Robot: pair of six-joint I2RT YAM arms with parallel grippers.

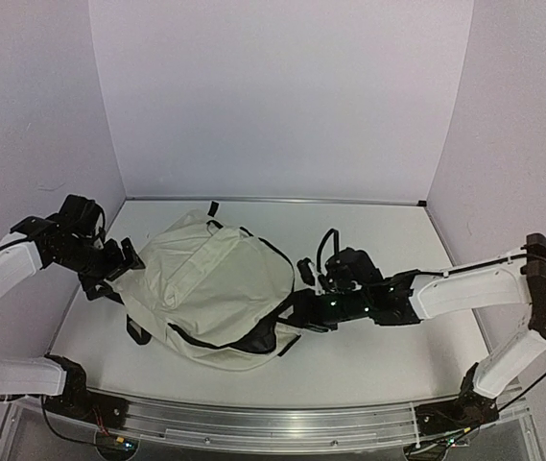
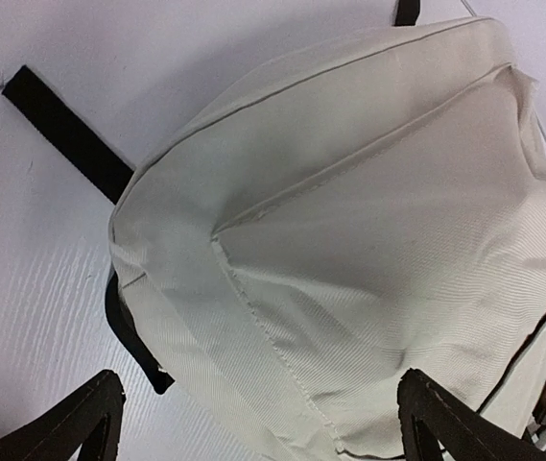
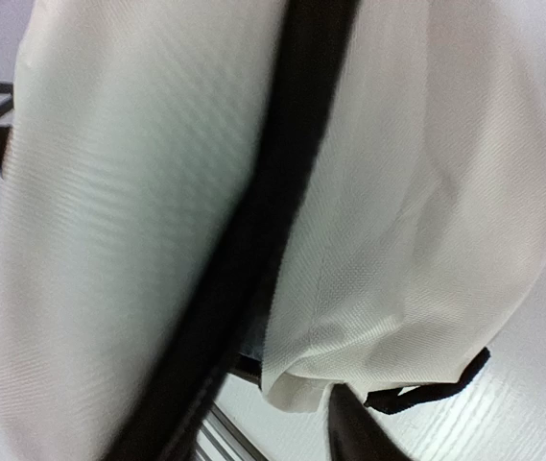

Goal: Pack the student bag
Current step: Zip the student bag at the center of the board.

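White worktop (image 1: 378, 240), enclosed by pale walls. Left fingers (image 1: 122, 259): spread fully wide, set astride the bag's left corner, nothing gripped. Cream soft fabric backpack with black zippers and straps (image 1: 210, 283): laid flat left of the worktop's centre, black lining exposed along its near right edge. Right fingers (image 1: 299, 309): placed at that right edge; whether they are parted or closed cannot be told.

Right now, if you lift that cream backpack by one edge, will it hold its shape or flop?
The student bag will probably flop, since its soft fabric lies slumped and creased. Pushed from the side, it would likely crumple before sliding as one piece. The loose black strap lying flat beside it may trail and could snag.
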